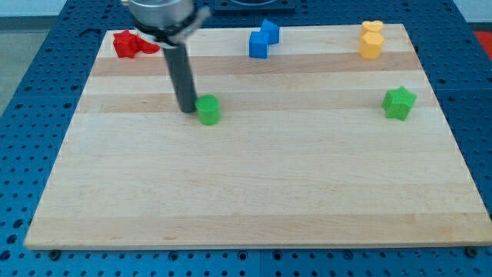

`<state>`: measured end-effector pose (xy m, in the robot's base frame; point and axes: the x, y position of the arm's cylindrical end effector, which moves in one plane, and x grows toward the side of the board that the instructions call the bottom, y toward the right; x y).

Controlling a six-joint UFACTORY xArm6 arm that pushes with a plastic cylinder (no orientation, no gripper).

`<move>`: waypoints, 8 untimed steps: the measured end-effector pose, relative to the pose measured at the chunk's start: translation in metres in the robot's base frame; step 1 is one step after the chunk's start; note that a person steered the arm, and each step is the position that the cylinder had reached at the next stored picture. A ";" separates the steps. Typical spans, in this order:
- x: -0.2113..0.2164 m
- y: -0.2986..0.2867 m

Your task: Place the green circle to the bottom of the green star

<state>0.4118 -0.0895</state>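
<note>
Rod's lower end, my tip [187, 110], sits on the wooden board [254, 192] right at the left side of the green circle [208, 110], close enough that it looks like it's touching, though I can't swear to actual contact from this angle. No pincer on this rig, so nothing to report as apart or clamped; it's just a plain dark rod coming down from the arm's grey housing at the view's top.

Green circle is in the upper left-middle part of the board, roughly a third of the way down from the top edge. The green star [399, 103] is way over on the view's right, near the right edge, at about the same height as the circle. So the two green pieces are well apart, with a long stretch of bare wood between them, and the circle is off to the star's left rather than below it.

Other stuff: a red block [132, 44] in the top left corner, partly hidden behind the arm so I can't really call the shape. A blue block [263, 40] at top centre, chunky and angular. A yellow block [371, 39] at the top right, above the star and a bit to its left. All three hug the top edge, away from my tip.
</note>
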 end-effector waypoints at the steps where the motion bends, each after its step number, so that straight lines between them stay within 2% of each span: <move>1: 0.023 0.055; 2: 0.025 0.065; 3: 0.026 0.047; 4: 0.026 0.071; 5: 0.030 0.139; 6: 0.029 0.156; 7: 0.008 0.127; 8: -0.004 0.141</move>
<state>0.4077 0.0517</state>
